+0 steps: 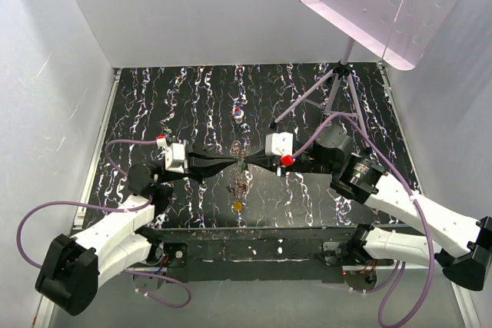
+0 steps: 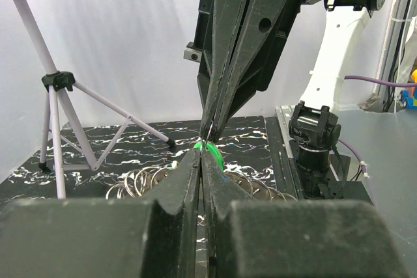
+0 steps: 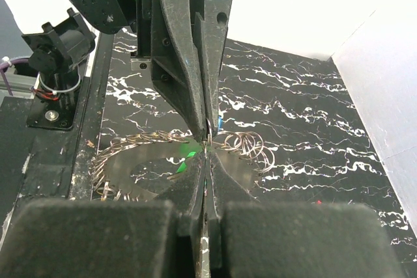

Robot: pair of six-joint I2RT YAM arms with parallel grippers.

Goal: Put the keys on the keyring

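My two grippers meet tip to tip above the table's middle. The left gripper (image 1: 237, 162) is shut on the green key (image 2: 213, 150), whose green head shows just past its fingertips. The right gripper (image 1: 247, 163) is shut on a thin wire loop (image 2: 210, 128) at the rim of the keyring (image 3: 133, 161). The keyring is a flat grey ring edged with many small wire loops, and it hangs directly under the tips (image 1: 240, 183). A yellow key (image 1: 239, 207) lies on the table nearer the arm bases. A speck of blue (image 3: 220, 122) shows beside the left fingers. No red key shows clearly.
A red-white-blue blob (image 1: 238, 113) lies farther back on the black marbled table (image 1: 154, 105). A tripod (image 1: 336, 82) with a pink perforated board (image 1: 377, 1) stands at the back right. White walls close in the sides.
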